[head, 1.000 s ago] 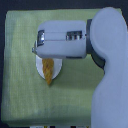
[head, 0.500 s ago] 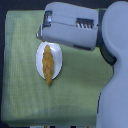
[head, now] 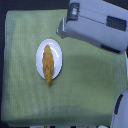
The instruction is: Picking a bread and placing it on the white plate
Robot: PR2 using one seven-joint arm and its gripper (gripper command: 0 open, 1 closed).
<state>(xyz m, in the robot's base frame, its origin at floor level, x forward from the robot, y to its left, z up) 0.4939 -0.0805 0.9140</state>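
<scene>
**Bread set down on plate; arm withdrawn**

- Green cloth (head: 85, 85): spread over most of the surface; flat and undisturbed.
- Robot arm (head: 97, 25): now carried to the upper part of the exterior view's right, where a second ago it was held directly over the plate.
- Gripper (head: 64, 29): seen only as a grey tip, well clear of the plate; whether its fingers are apart or together cannot be told.
- White plate (head: 56, 52): fully uncovered.
- Bread (head: 47, 64): laid lengthwise on the plate, lower end overhanging the rim, untouched.

Placement is judged complete, only retreat being left.
</scene>
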